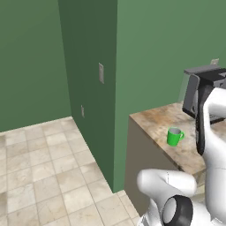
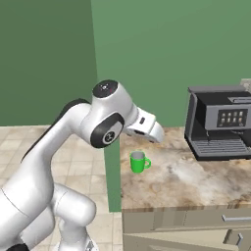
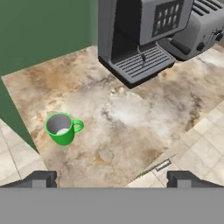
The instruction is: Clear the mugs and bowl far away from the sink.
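Writing: none is showing legibly on the coffee machine (image 3: 140, 39).
Green mug (image 3: 62, 128): sitting upright on the counter (image 3: 131, 118), well apart from the fingertips (image 3: 41, 178).
Gripper (image 3: 111, 179): hanging released, holding nothing.

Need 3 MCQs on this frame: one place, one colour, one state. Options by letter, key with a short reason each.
1. Where does the green mug stand?
A. on the floor
B. on the counter near its wall-side end
C. under the coffee machine's spout

2. What colour is the coffee machine?
A. grey and black
B. red
C. white

3. How is the gripper?
A. shut on the mug
B. shut, holding nothing
C. open, holding nothing

Key: 1 B, the mug sits on the marbled top by the green wall, clear of the machine. 2 A, grey casing with a dark front. 3 C, the fingertips stand wide apart above the counter.
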